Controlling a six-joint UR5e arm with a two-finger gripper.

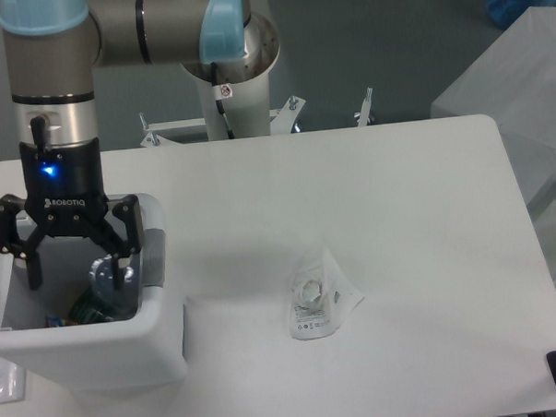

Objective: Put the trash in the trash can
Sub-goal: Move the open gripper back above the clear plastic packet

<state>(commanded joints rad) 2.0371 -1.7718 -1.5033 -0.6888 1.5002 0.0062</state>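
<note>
The white boxy plastic trash can with rounded corners point(127, 349) stands at the near left corner of the white table point(371, 223), its top open, and everything else is placed from it. Directly above its opening hangs the black two-finger gripper point(78, 273), pointing down at a slant, its fingers spread wide and gripping nothing, both fingertips point(33, 273) level with the can's rim. The word ROBOTIQ is printed in white on the gripper body, and a small blue light glows on the wrist just above that. Inside the can, beneath the right-hand finger, lies a clear plastic bottle point(106, 281) with a bluish label; some dark green and blue bits sit lower in the can, too dim to name. On the can's right inner side a grey panel point(154, 255) shows. Well to the right of the can, out on the bare table, lies the whitish translucent plastic packet point(321, 297), flat, with a round shape inside and small dark print on its lower part that is too small to read. Nothing lies between the packet and the can. Behind the can, past the far table edge, rises the arm's white pedestal point(236, 95); its grey and light blue joints point(136, 30) span overhead
</note>
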